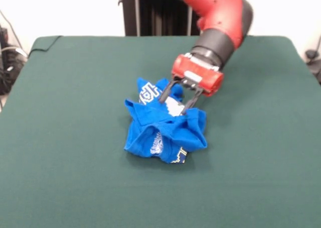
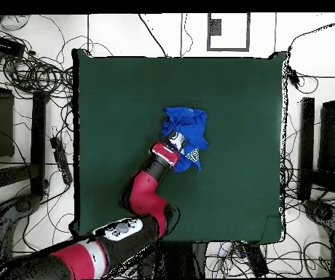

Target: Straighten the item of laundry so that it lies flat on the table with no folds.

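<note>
Front view shows your gripper [image 1: 174,105] with fingers apart, straddling the crumpled shirt [image 1: 165,125] on the table [image 1: 65,137]; pinch one edge layer only, I judge.

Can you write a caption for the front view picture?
Red robot gripper reaches into a crumpled blue T-shirt on the green table.

Cables [image 2: 39,73] around dark stands [image 2: 305,146]

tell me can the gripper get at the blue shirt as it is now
Probably yes: the gripper already has its spread fingers down at the crumpled blue shirt, and nothing else lies on the table in the way.
</note>
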